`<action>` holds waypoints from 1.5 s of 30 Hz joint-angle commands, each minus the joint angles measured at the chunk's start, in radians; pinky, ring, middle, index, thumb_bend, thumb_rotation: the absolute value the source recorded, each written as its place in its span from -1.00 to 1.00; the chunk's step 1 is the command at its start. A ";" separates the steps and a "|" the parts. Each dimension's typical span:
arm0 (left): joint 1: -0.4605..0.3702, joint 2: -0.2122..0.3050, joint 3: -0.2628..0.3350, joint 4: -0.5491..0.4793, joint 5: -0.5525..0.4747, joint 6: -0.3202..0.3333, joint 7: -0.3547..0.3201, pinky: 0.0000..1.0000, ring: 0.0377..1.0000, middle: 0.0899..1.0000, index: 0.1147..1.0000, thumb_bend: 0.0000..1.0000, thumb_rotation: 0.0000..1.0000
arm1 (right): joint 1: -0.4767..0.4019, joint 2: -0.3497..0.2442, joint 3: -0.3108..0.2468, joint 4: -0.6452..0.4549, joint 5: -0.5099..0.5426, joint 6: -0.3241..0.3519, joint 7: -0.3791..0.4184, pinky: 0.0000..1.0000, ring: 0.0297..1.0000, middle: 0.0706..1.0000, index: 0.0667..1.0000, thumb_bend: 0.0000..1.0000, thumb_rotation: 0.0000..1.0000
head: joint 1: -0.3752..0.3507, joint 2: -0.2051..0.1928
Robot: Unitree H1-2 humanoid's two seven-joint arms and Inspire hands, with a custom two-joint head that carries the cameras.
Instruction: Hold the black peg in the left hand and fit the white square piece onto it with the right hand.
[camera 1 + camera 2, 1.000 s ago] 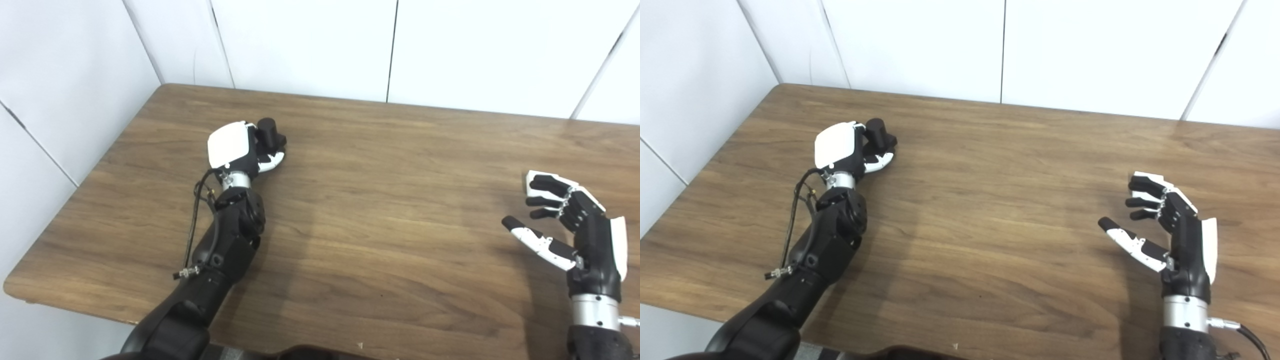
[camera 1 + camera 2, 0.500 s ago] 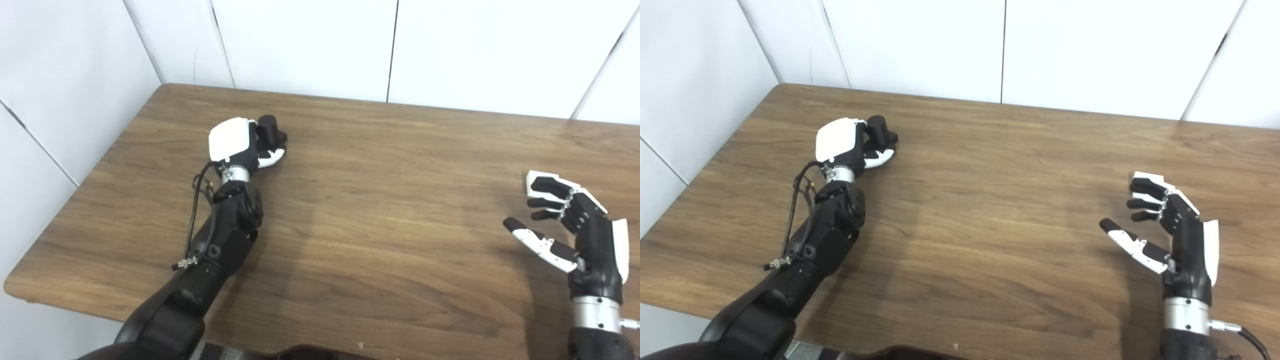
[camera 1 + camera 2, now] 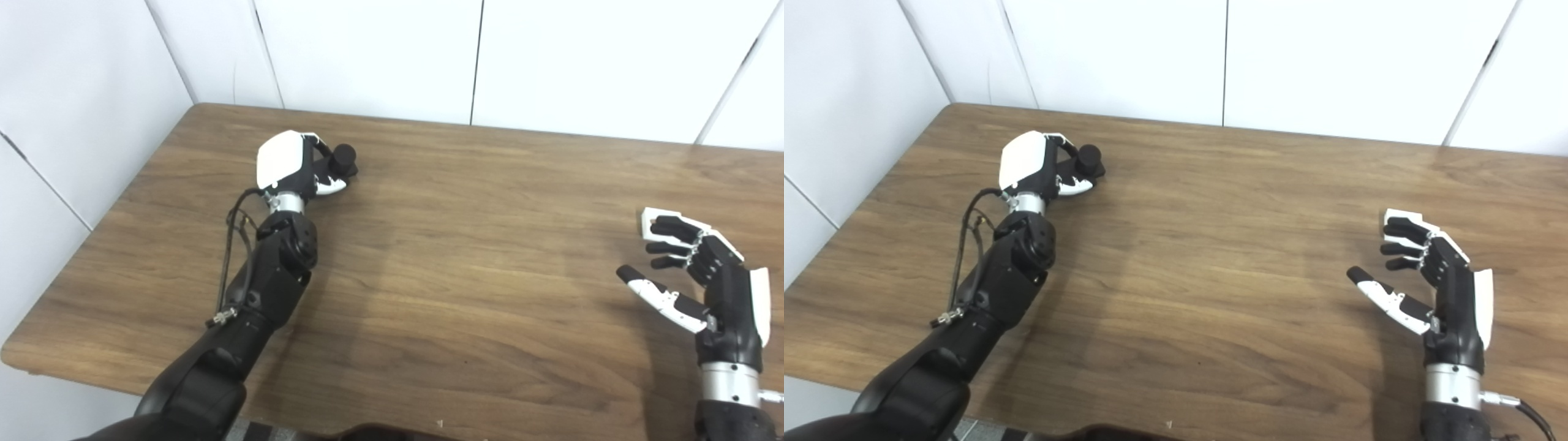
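The left hand (image 3: 293, 166) is far out on the brown table (image 3: 465, 257), near the back left corner. Its white back faces us. Its fingers (image 3: 323, 147) are curled around the black peg (image 3: 344, 160), and the thumb (image 3: 331, 185) sits under it, low by the table. The peg is a short, dark, round thing. It sticks out past the fingers on the side toward the middle of the table, and its round end shows clearly. The part of the peg inside the hand is hidden, so I cannot tell how deep it sits. The hand looks very close to the table top, but I cannot tell if it touches.

The right hand (image 3: 704, 275) is well apart from the left one, over by the right side of the table. It is up above the wood, with its palm turned toward the left. Its fingers are spread and a little bent, the thumb points out to the left, and it holds nothing. A small flat white thing (image 3: 650, 222) shows just behind its top fingertips. It may be the white square piece, but I cannot tell for sure.
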 commanded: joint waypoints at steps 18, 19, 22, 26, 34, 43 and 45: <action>0.091 0.074 -0.065 -0.127 -0.210 -0.310 -0.277 0.70 0.78 0.69 -0.15 0.04 -0.85 | -0.022 -0.004 -0.001 -0.005 -0.025 -0.023 -0.013 -0.01 0.17 0.30 0.30 0.20 -0.74 | -0.027 0.009; 0.097 0.073 -0.066 -0.142 -0.220 -0.316 -0.290 0.69 0.77 0.69 -0.15 0.04 -0.85 | -0.022 -0.002 0.000 -0.007 -0.023 -0.021 -0.012 -0.01 0.17 0.30 0.30 0.20 -0.74 | -0.029 0.010; 0.113 0.068 -0.068 -0.180 -0.244 -0.329 -0.322 0.64 0.75 0.68 -0.15 0.04 -0.84 | -0.023 0.002 0.001 -0.010 -0.020 -0.019 -0.010 -0.01 0.17 0.30 0.30 0.20 -0.77 | -0.036 0.011; 0.133 0.064 -0.080 -0.240 -0.258 -0.334 -0.364 0.64 0.76 0.69 -0.15 0.04 -0.84 | -0.021 0.006 0.003 -0.015 -0.022 -0.015 -0.010 -0.02 0.17 0.30 0.30 0.19 -0.78 | -0.042 0.013; 0.153 0.075 -0.125 -0.309 -0.238 -0.406 -0.431 0.69 0.82 0.72 -0.15 0.04 -0.85 | -0.017 0.020 0.004 -0.034 -0.036 0.006 -0.011 -0.02 0.16 0.30 0.30 0.18 -0.79 | -0.063 0.020; 0.171 0.072 -0.164 -0.335 -0.236 -0.507 -0.480 0.60 0.80 0.69 -0.15 0.04 -0.85 | -0.012 0.032 0.006 -0.049 -0.049 0.013 -0.014 -0.01 0.18 0.33 0.30 0.16 -0.88 | -0.108 0.036; 0.177 0.069 -0.173 -0.337 -0.240 -0.527 -0.491 0.60 0.81 0.69 -0.15 0.04 -0.85 | -0.013 0.032 0.007 -0.048 -0.054 0.005 -0.015 -0.02 0.18 0.33 0.30 0.16 -0.90 | -0.123 0.041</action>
